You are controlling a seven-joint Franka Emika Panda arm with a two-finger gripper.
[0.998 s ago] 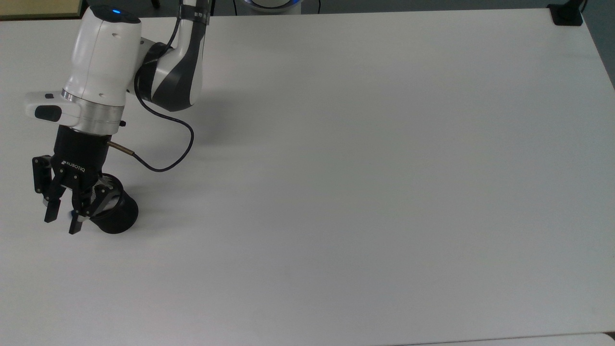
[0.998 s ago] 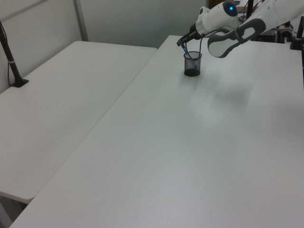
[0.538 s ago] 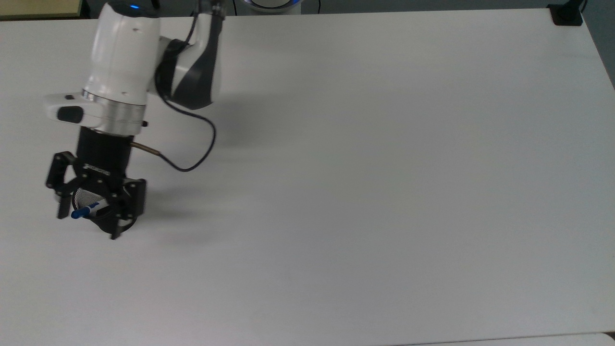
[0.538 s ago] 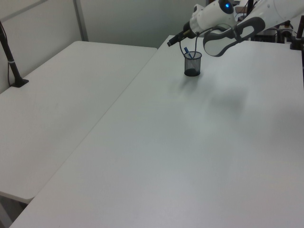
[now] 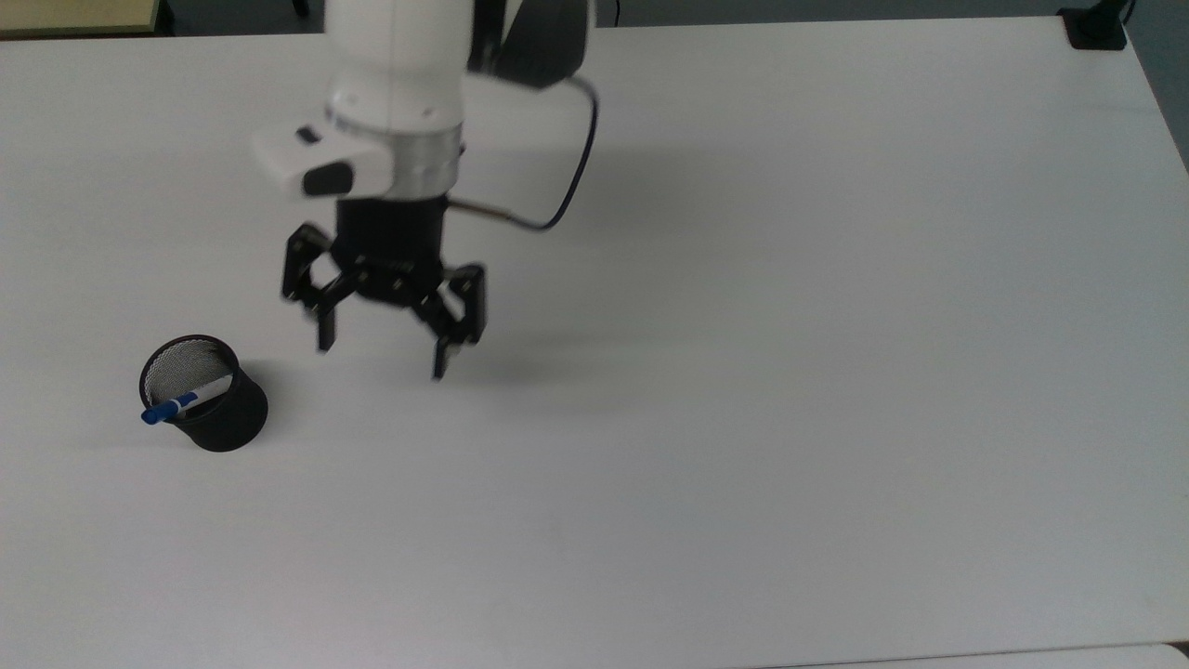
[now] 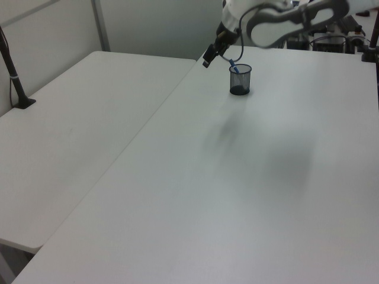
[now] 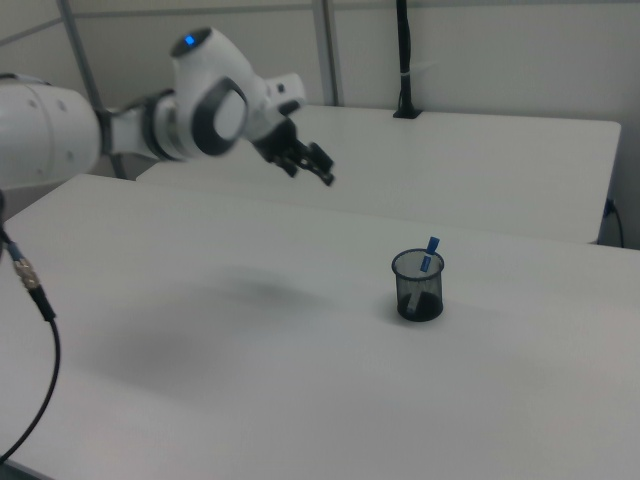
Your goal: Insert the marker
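The marker leans inside the black mesh cup at the top view's left, its blue cap poking over the rim. In the right view the marker sticks up out of the cup. In the left view the cup stands at the far end of the table with the marker in it. My gripper hangs open and empty above the table, well to the right of the cup in the top view. It also shows as my gripper high above the table and my gripper beside the cup.
The white table stretches wide to the top view's right. A black clamp sits at its far right corner. A second white table adjoins in the left view, with a black post on it.
My gripper has left the cup, rising and moving to the right in the top view. The marker stays in the cup, released.
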